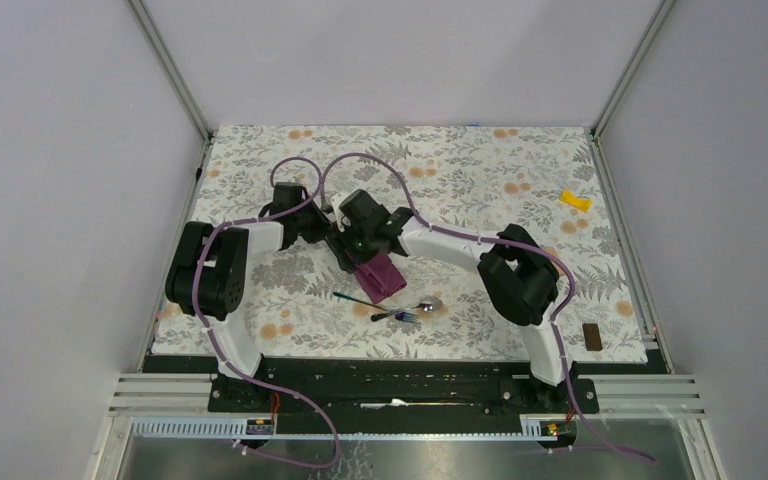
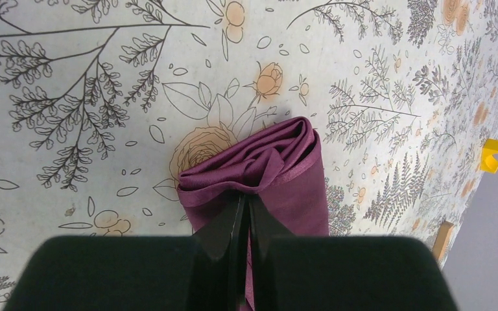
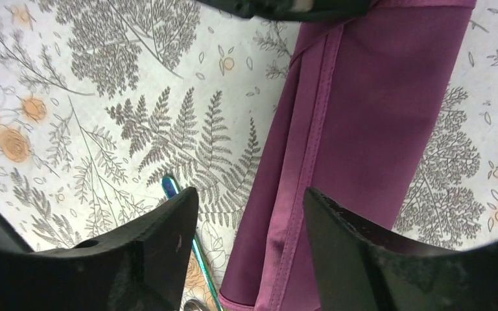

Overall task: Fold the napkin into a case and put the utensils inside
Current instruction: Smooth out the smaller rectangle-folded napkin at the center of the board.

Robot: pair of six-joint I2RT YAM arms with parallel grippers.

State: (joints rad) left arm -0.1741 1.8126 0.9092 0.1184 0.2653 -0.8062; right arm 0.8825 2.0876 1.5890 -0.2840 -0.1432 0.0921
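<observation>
The dark purple napkin lies folded into a narrow oblong packet on the floral tablecloth. My left gripper is shut on the bunched end of the napkin, with cloth pinched between its fingertips. The right gripper is open just above the napkin's hemmed long edge, holding nothing. Just in front of the napkin lie the utensils: the thin bluish-iridescent handled one and the silver spoon. The iridescent handle shows beside my right gripper's left finger.
A small yellow piece sits at the far right of the tablecloth. A small brown block lies near the front right edge. Both arms crowd together over the middle of the table.
</observation>
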